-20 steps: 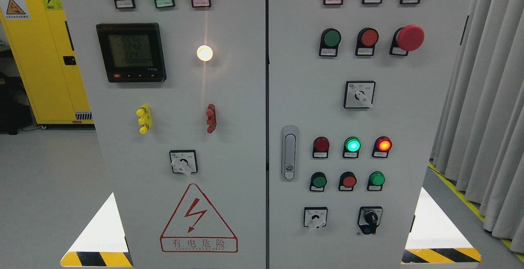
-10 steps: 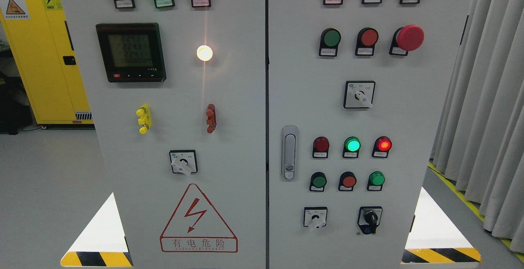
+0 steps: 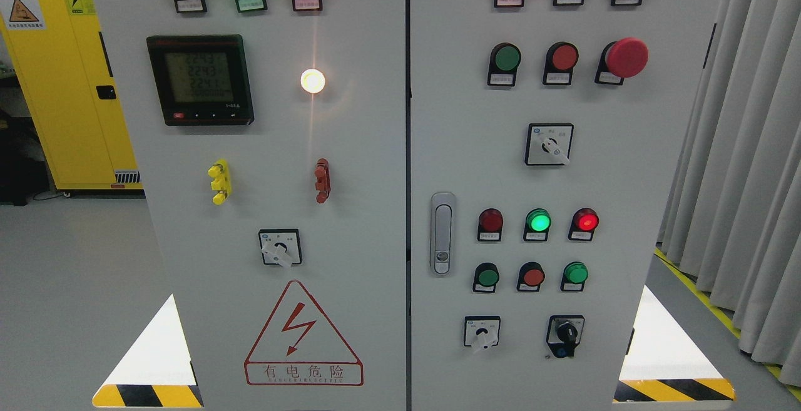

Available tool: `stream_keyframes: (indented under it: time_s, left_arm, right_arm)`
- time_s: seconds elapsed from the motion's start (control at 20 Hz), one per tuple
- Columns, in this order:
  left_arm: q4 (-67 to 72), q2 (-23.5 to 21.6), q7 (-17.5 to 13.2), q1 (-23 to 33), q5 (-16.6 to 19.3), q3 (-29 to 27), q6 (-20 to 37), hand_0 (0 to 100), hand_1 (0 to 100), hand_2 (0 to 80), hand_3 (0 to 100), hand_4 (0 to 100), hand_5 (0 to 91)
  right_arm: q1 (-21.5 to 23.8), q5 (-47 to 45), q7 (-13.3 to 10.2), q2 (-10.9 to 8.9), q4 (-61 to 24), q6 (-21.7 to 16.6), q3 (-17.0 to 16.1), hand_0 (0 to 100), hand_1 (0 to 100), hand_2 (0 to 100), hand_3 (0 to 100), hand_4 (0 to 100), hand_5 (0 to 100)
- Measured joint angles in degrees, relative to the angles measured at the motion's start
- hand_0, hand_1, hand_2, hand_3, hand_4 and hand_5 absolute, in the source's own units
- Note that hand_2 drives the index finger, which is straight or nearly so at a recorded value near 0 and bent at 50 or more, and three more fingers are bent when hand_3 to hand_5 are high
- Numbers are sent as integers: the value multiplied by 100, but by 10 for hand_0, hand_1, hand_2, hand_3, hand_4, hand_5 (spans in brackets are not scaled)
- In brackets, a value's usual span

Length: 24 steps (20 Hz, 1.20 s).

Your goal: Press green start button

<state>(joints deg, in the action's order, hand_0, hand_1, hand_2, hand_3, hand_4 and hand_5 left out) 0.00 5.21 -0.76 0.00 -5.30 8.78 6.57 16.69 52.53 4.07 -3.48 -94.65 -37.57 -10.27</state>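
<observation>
A grey control cabinet (image 3: 375,148) with two doors fills the head view. On the right door sit three green push buttons: one in the upper row (image 3: 506,58), and two in the lower row, at the left (image 3: 487,277) and at the right (image 3: 575,273). Red push buttons sit beside them in the upper row (image 3: 564,57) and the lower row (image 3: 532,276). A green lamp (image 3: 538,221) is lit above the lower row. No hand or arm of mine is in view.
A red mushroom stop button (image 3: 626,57) sticks out at the upper right. Rotary switches (image 3: 549,144), a key switch (image 3: 566,334) and a door handle (image 3: 442,233) are on the right door. A yellow cabinet (image 3: 56,86) stands at the left, curtains (image 3: 744,148) at the right.
</observation>
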Motion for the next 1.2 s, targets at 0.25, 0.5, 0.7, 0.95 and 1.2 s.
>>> stream_keyframes:
  time_s: [0.25, 0.5, 0.7, 0.95, 1.2]
  left_arm:
    - [0, 28, 1, 0, 2, 3, 0, 120, 556, 0, 0, 0, 0]
    - [0, 48, 2, 0, 2, 4, 0, 120, 556, 0, 0, 0, 0]
    - [0, 59, 2, 0, 3, 5, 0, 120, 556, 0, 0, 0, 0]
    - [0, 68, 18, 0, 3, 6, 0, 120, 556, 0, 0, 0, 0]
    - [0, 74, 17, 0, 3, 7, 0, 120, 556, 0, 0, 0, 0]
  right_arm:
    - [-404, 729, -9, -2, -612, 6, -104, 311, 541, 0, 705, 700, 568]
    - [-938, 1257, 41, -2, -989, 44, -91, 349, 571, 0, 721, 704, 573]
    - [-1337, 1519, 314, -1, -1187, 131, -16, 355, 574, 0, 720, 704, 573]
    - [-1873, 1696, 611, 42, -1303, 181, 46, 359, 575, 0, 716, 702, 571]
    - [-2343, 1765, 784, 77, -1321, 359, 90, 360, 576, 0, 713, 702, 569]
